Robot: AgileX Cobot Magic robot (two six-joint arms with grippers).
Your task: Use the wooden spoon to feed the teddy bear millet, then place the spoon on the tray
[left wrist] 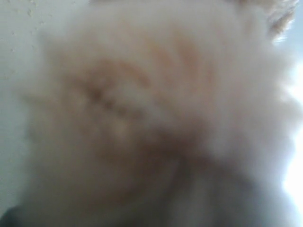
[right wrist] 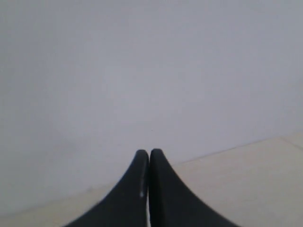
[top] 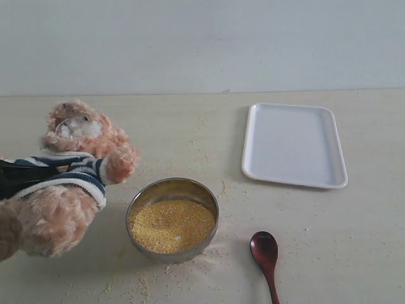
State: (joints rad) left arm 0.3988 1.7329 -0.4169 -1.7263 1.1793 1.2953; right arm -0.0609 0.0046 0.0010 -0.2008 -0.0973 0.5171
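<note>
The teddy bear (top: 69,183) leans at the left of the table, head up, striped shirt showing. My left gripper (top: 25,174) comes in from the left edge, its black fingers clamped across the bear's shirt. Blurred tan fur of the teddy bear (left wrist: 142,104) fills the left wrist view and hides the jaws. The millet (top: 172,225) is heaped in the metal bowl (top: 149,190) just right of the bear. The wooden spoon (top: 264,253) lies on the table at the front right, bowl end toward the tray (top: 294,144). My right gripper (right wrist: 149,153) is shut, empty, facing a wall.
Loose millet grains (top: 142,285) are scattered on the beige table (top: 354,240) around the bowl. A pale wall (top: 202,44) rises behind the table's far edge. The right arm does not show in the exterior view.
</note>
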